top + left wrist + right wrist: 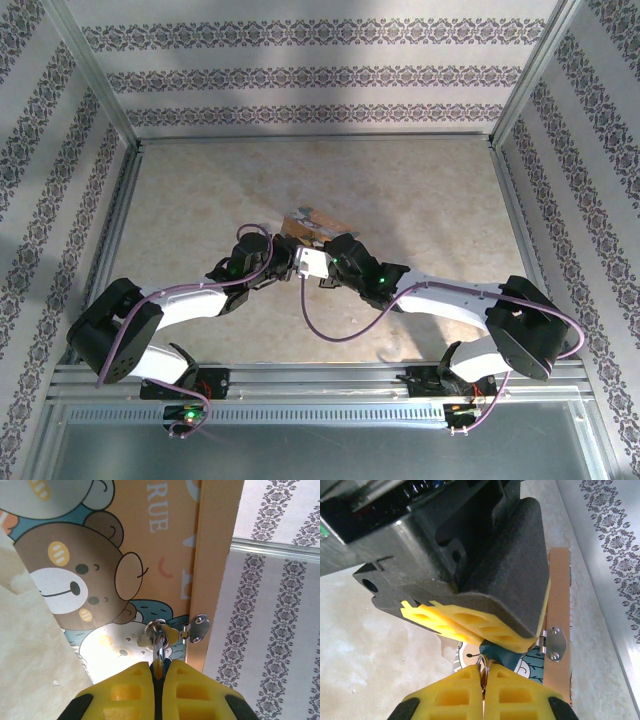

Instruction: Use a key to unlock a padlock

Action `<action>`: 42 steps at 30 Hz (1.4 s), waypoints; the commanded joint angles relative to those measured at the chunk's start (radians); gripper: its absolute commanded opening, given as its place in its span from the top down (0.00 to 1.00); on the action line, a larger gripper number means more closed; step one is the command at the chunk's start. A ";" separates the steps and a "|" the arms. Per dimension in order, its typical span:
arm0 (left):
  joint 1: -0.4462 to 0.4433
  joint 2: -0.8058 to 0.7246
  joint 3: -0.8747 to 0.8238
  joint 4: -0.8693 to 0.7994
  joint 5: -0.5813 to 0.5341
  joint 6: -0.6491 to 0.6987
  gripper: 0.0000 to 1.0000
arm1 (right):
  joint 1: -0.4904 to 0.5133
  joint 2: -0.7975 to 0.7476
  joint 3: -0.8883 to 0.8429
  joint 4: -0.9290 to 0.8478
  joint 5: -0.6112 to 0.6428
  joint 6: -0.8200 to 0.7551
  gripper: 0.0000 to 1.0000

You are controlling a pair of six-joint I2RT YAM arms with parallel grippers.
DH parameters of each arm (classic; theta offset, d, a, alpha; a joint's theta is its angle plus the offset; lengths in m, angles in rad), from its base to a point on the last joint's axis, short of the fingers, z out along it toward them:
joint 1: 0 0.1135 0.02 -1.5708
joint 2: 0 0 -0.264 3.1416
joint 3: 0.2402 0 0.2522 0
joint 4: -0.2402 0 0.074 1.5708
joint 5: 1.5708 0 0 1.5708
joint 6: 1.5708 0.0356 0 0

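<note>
Patterned wallpaper walls in a beige surface (420,200). At its middle, the left gripper (159,667) is clenched on the silvery padlock (159,642), which lies against the picture box (100,555) just beside its metal hasp (198,628). The right gripper (483,679) is clamped on a small metal ring (483,663).

The top camera looks down from behind. Both wrist cameras closely face the same picture box (150,555).

This is a lab test booth. Wallpapered panels (320,75) in a metal frame (90,70) enclose a beige tabletop (400,200).
</note>
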 commanded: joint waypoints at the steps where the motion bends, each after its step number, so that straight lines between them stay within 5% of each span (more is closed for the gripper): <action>1: -0.020 0.001 0.032 0.055 0.045 -0.002 1.00 | -0.007 0.018 0.008 0.034 0.043 0.039 1.00; 16: -0.025 0.009 0.037 0.060 0.047 -0.002 1.00 | -0.004 0.011 -0.009 0.108 0.049 0.146 1.00; 32: -0.028 0.023 0.034 0.071 0.050 -0.002 1.00 | -0.003 -0.014 -0.023 0.239 -0.050 0.500 1.00; 42: -0.031 0.023 0.035 0.063 0.044 0.012 1.00 | -0.005 -0.052 -0.070 0.254 -0.062 0.556 1.00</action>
